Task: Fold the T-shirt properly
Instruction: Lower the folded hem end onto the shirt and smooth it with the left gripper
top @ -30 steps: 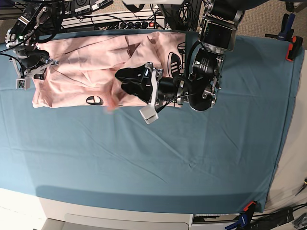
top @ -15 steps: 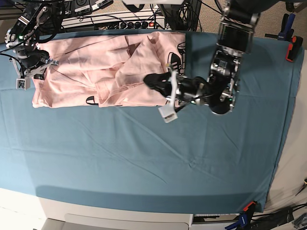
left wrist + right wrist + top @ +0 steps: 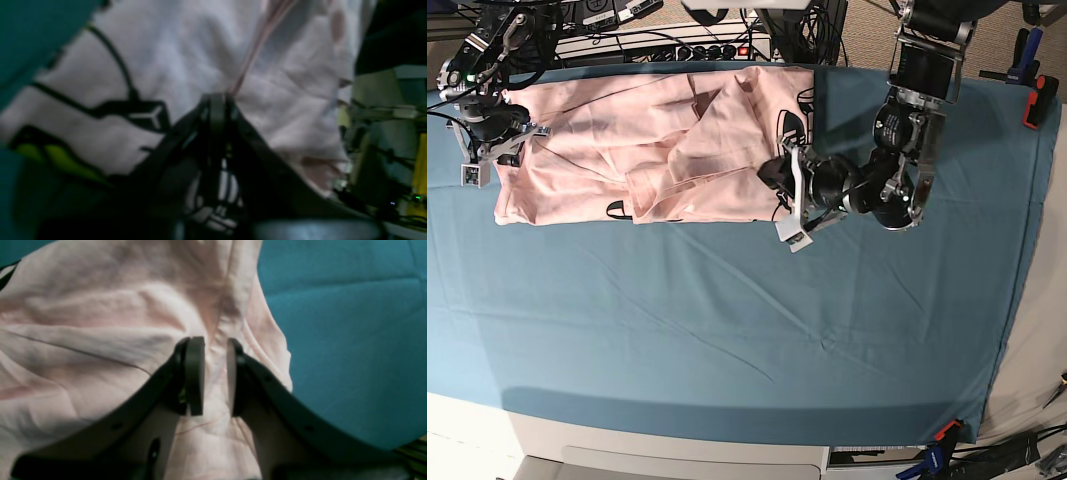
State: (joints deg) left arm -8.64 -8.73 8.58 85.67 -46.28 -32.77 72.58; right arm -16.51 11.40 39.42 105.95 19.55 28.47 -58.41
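Where it lies bunched along the far side of the teal-covered surface (image 3: 727, 330), the pale pink T-shirt (image 3: 627, 150) is partly folded over itself, with black print showing near its right edge. At that printed edge the left gripper (image 3: 772, 175) has its fingers (image 3: 217, 110) pressed together, and a pink ridge of cloth rises right from the tips. At the shirt's other end the right gripper (image 3: 502, 135) holds its fingers (image 3: 195, 373) narrowly apart above the pink fabric with nothing between them.
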